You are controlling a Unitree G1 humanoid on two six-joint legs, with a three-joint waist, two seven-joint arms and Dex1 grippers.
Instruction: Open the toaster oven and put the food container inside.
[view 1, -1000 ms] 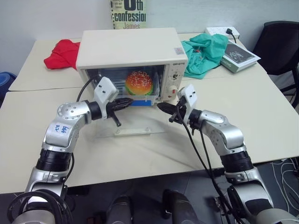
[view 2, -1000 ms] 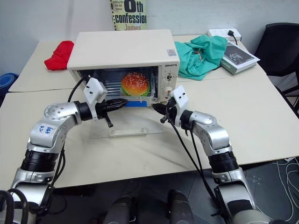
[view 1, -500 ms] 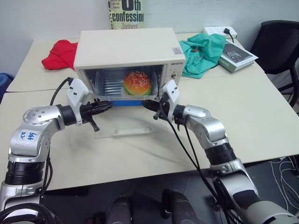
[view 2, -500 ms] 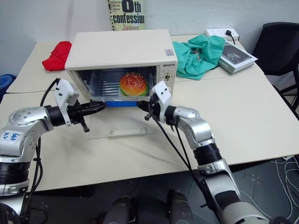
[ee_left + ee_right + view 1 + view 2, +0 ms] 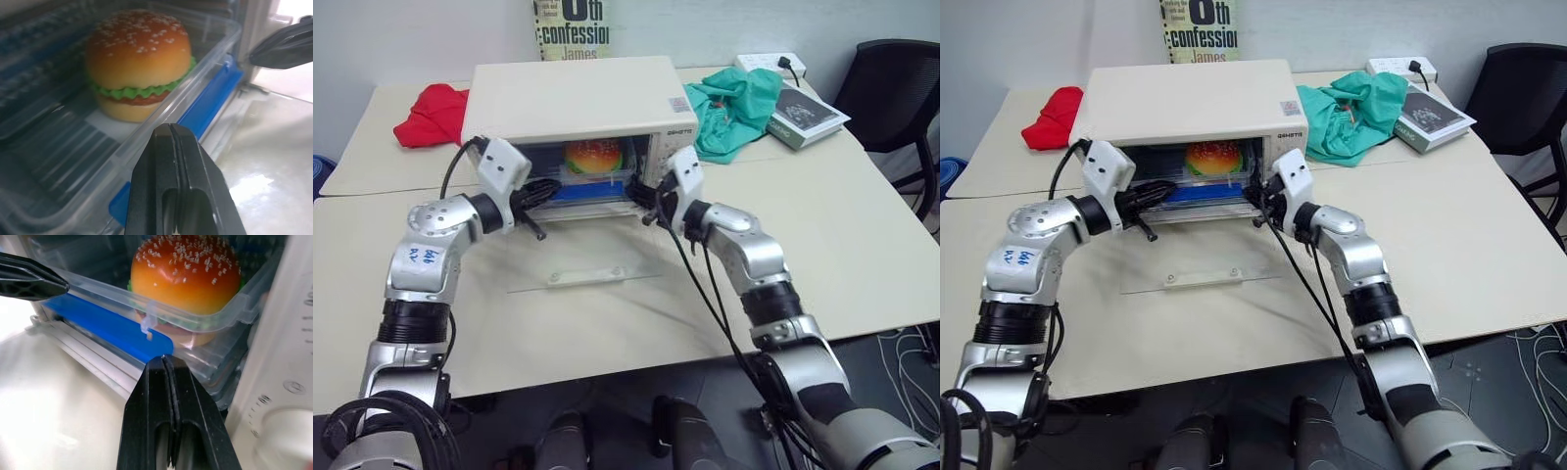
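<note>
The cream-white toaster oven point(image 5: 573, 98) stands at the table's middle, its glass door point(image 5: 582, 257) folded down flat with the white bar handle point(image 5: 585, 277) toward me. Inside on the rack lies the food container point(image 5: 161, 122), clear with a blue clip point(image 5: 107, 330) along its front and a sesame-bun burger point(image 5: 186, 271) in it. My left gripper point(image 5: 551, 186) is shut, its tip at the left part of the container's front edge. Shut as well, my right gripper point(image 5: 636, 193) points at the front edge's right part, beside the knob panel point(image 5: 677, 157).
A red cloth point(image 5: 431, 103) lies behind the oven on the left. On the right are a green cloth point(image 5: 734, 103), a book point(image 5: 808, 103) and a power strip point(image 5: 766, 62). A black chair point(image 5: 896, 88) stands at the far right.
Both shut grippers have moved up and forward from over the lowered door to the oven's mouth. The container seems to sit a little deeper inside. The camera has shifted too.
</note>
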